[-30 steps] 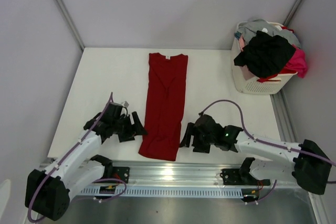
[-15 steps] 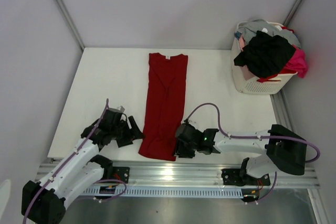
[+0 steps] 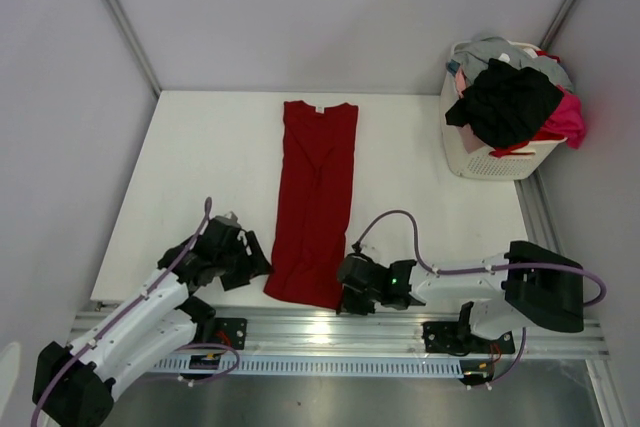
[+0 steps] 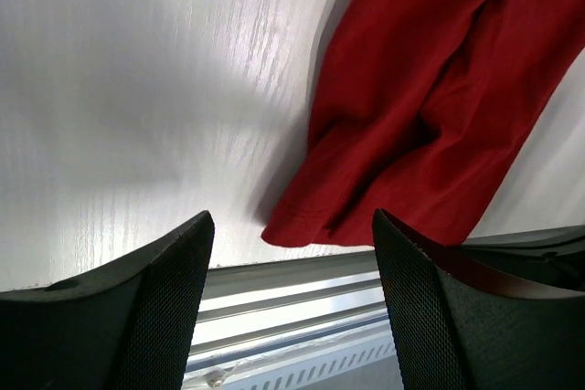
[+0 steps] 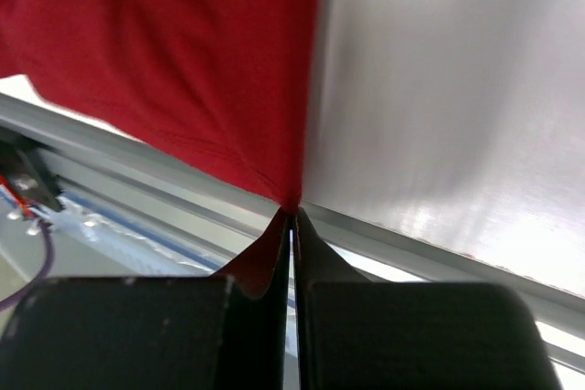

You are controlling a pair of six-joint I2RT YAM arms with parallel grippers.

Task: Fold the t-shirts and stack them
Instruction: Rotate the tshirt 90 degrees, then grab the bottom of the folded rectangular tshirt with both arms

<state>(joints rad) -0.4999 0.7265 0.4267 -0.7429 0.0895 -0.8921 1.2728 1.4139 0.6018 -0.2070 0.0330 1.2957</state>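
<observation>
I've got the right gripper (image 5: 292, 222) clamped on the near right hem corner of the red t-shirt (image 3: 316, 202), a long strip lying mid-table. The left gripper (image 4: 291, 218) hangs jaws apart beside the near left corner; I reckon it should pinch there before I fold the hem away

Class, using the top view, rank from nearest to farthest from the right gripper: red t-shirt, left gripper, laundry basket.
1. red t-shirt, near corner pinched in the right gripper.
2. left gripper, across the hem, leftward.
3. laundry basket, far right corner.
</observation>
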